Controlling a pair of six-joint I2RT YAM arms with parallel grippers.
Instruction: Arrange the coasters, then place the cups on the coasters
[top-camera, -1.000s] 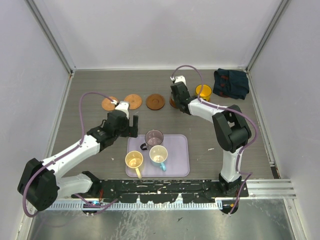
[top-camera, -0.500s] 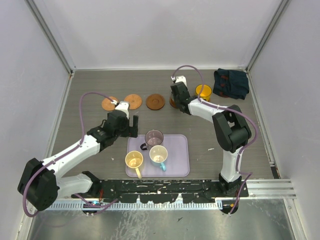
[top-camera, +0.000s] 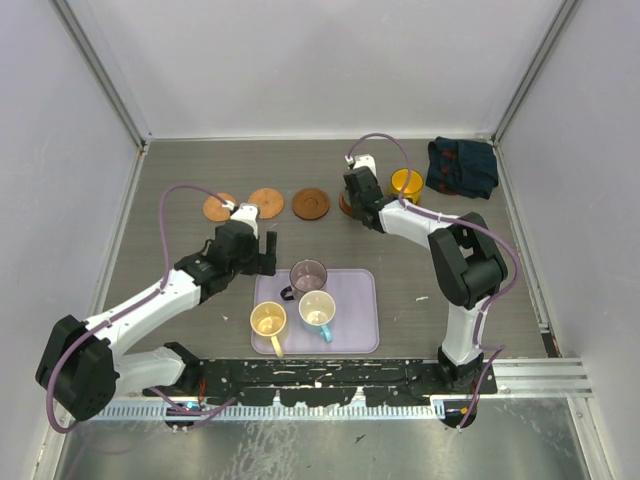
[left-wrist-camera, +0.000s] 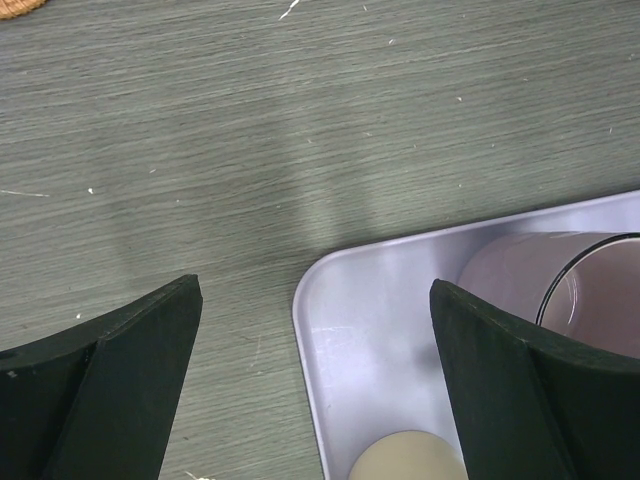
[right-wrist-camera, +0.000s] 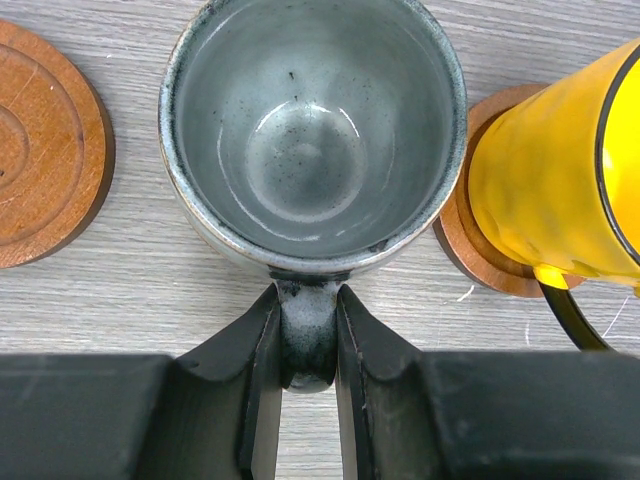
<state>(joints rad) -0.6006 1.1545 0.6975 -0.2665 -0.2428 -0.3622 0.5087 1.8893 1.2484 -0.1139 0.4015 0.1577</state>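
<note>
1. Your right gripper (right-wrist-camera: 308, 305) is clamped on the handle of the grey-green cup (right-wrist-camera: 310, 130), one finger pressing each side of the handle
2. That cup is upright with its mouth facing up, at the far middle of the table (top-camera: 200, 165); the cup hides what is beneath it, so you cannot tell whether a coaster lies under it
3. The yellow-orange cup (right-wrist-camera: 560, 170) stands on its own coaster, the right-hand coaster (right-wrist-camera: 468, 255), just beside the grey-green cup on its right
4. A bare coaster (right-wrist-camera: 45, 150) lies flat just to the left of the grey-green cup, with a strip of table between them
5. From above you see three empty coasters in a row across the far left of the table: the outer coaster (top-camera: 219, 207), the middle coaster (top-camera: 266, 202) and the inner coaster (top-camera: 311, 203)
6. Your left gripper (left-wrist-camera: 315, 292) has its jaws spread wide and holds nothing; it hangs over the far left corner of the lavender tray (left-wrist-camera: 380, 330)
7. The purple cup (top-camera: 308, 274) stands at the tray's far edge, just right of that gripper
8. The cream-yellow cup (top-camera: 268, 320) and the white cup (top-camera: 317, 310) with its blue handle stand side by side on the near left part of the tray
9. A dark folded cloth (top-camera: 461, 167) lies in the far right corner, near the yellow-orange cup
</note>
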